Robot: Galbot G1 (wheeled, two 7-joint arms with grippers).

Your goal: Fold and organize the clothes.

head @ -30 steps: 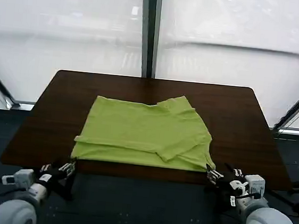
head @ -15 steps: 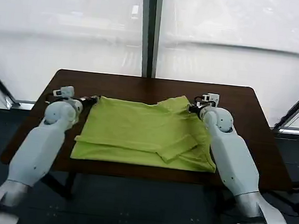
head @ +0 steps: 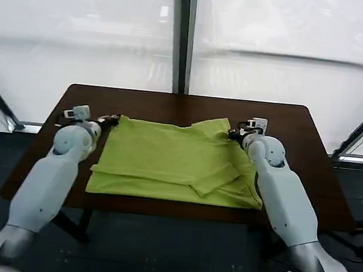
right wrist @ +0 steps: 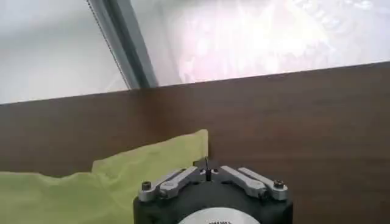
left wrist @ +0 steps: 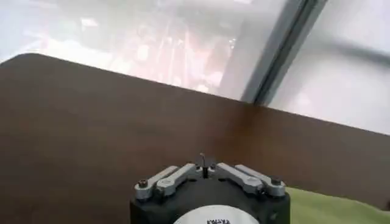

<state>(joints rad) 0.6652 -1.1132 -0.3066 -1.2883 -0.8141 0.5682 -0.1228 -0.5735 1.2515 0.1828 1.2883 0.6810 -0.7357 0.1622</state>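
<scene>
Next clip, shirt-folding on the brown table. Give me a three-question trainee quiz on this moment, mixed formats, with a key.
1. True or false: the T-shirt lies spread on the table, with part of it folded over on the robot's right side.
2. Multiple choice: where is the left gripper?
A. at the shirt's far left corner
B. at the table's near edge
C. above the shirt's middle
3. Fill in: the right gripper is at the shirt's far ____ corner.

Key: 1 true; 2 A; 3 right.
</scene>
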